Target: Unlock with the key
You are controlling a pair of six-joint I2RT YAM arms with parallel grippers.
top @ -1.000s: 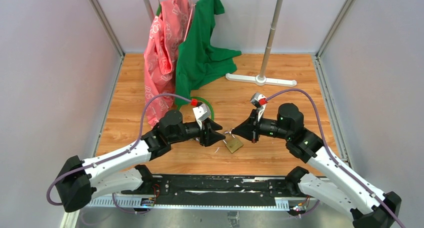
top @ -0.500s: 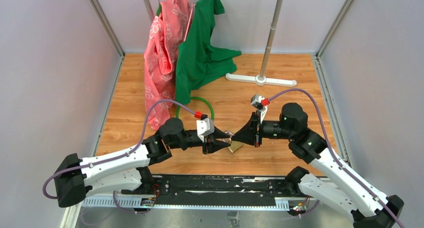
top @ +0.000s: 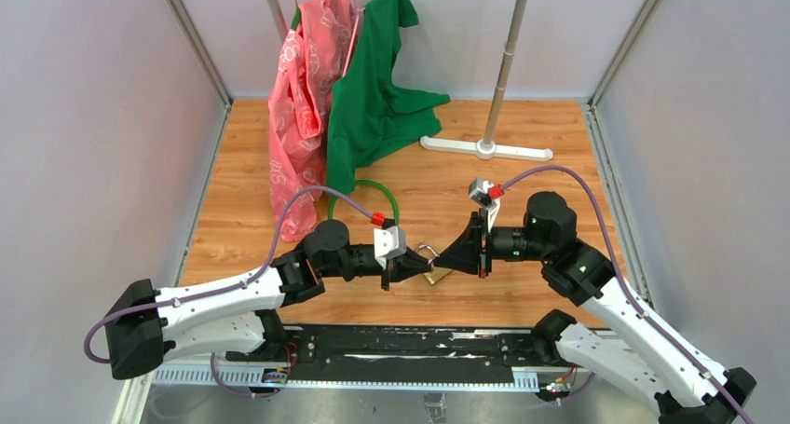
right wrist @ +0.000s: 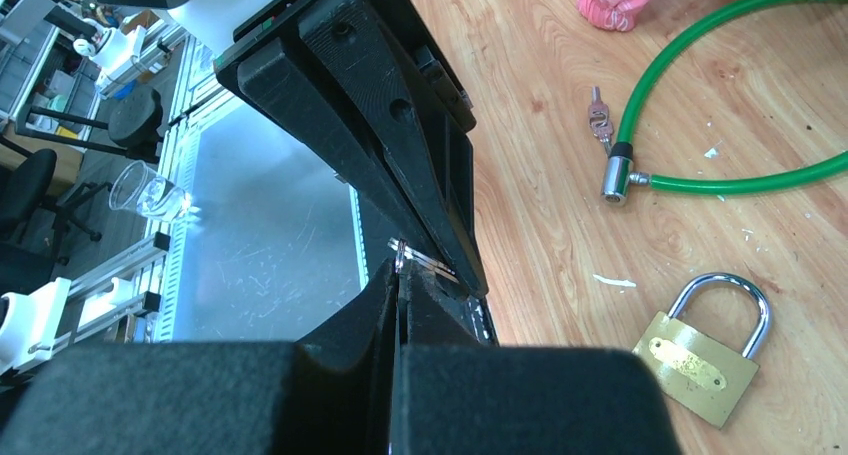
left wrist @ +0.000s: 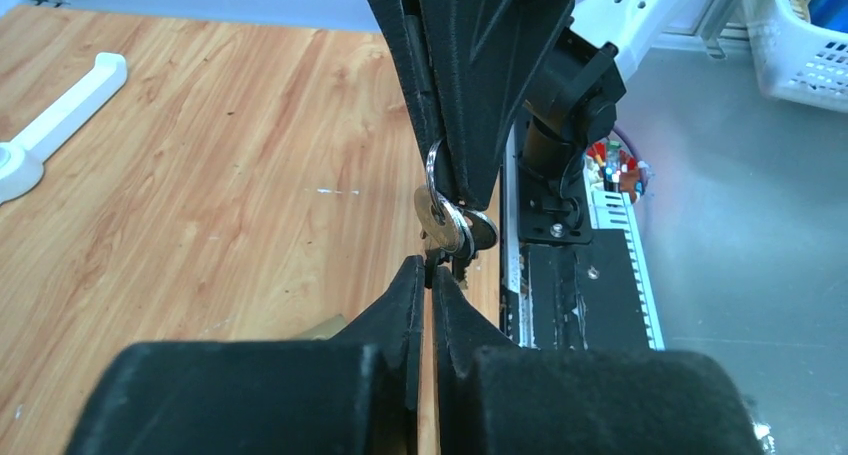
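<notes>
Around the frame's edges, pale grey walls (top: 84, 116) enclosed a light wooden plank tabletop (top: 522, 191), scuffed and flecked with white scraps. At centre, the black left gripper (top: 413, 268) and black right gripper (top: 445, 253) met tip to tip, both clenched on one small bunch of silvery keys (left wrist: 445, 225): the right pinched its ring, the left apparently a blade tip. A looped green cable lock (right wrist: 730, 185) crossed the right wrist view's upper right; a brass padlock with steel shackle (right wrist: 700, 365) lay at lower right. The tiny silvery metal key (right wrist: 597, 115) lay flat and unheld, just beside the cable near its metal end. It was probably light, rigid and slippery; pinching its broad bow would suit best.
</notes>
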